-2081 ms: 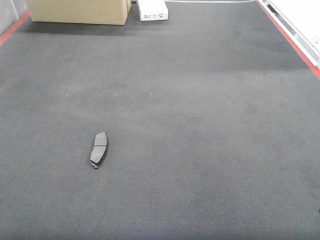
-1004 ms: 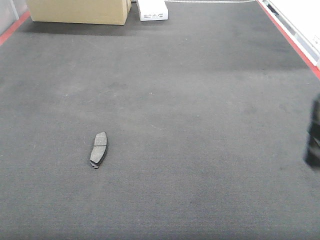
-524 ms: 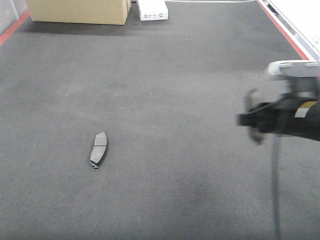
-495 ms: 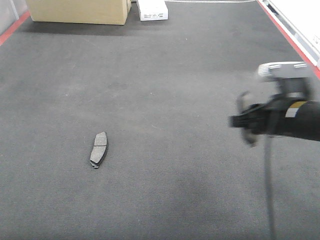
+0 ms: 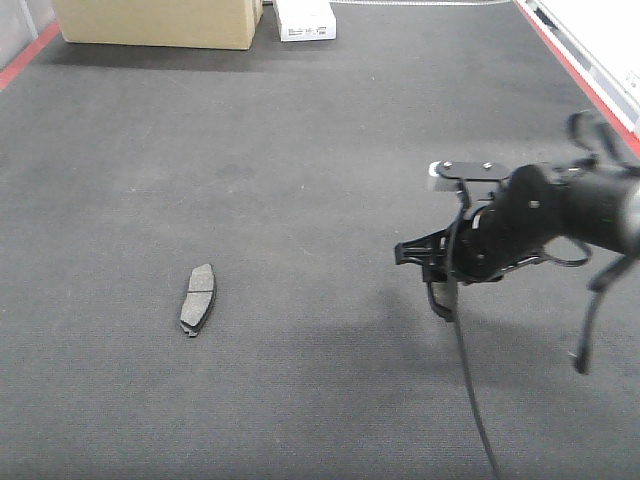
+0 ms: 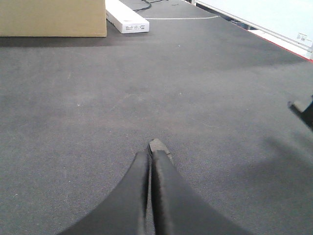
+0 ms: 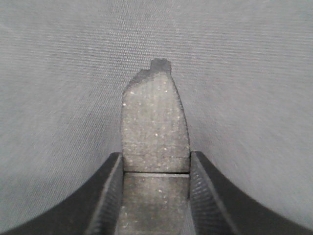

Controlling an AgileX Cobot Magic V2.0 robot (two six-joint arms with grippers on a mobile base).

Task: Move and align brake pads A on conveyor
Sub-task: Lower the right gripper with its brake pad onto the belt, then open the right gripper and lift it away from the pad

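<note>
Item 1, left gripper: I am seeing its fingers pressing together with nothing between them, hanging high over the conveyor.

Item 2, loose brake pad: I am finding it lying flat on the belt well beyond and below the left fingertips, its near end hiding behind them. The tips and the pad are not touching. It is lying well apart from the right fingers.

Item 3, cardboard box and white box: I am noting both sitting far ahead of the left fingers, the white one to the right of the cardboard one.

Item 4, right arm: I am watching it reaching in over the belt from the right side.

Item 5, right gripper: its fingers are pinching the gripped brake pad across its width. The groove is sitting level with the fingertips, and the outer half is sticking out past them over the belt.

Item 6, red edge: I am logging it running along the belt beyond the right fingers.
</note>
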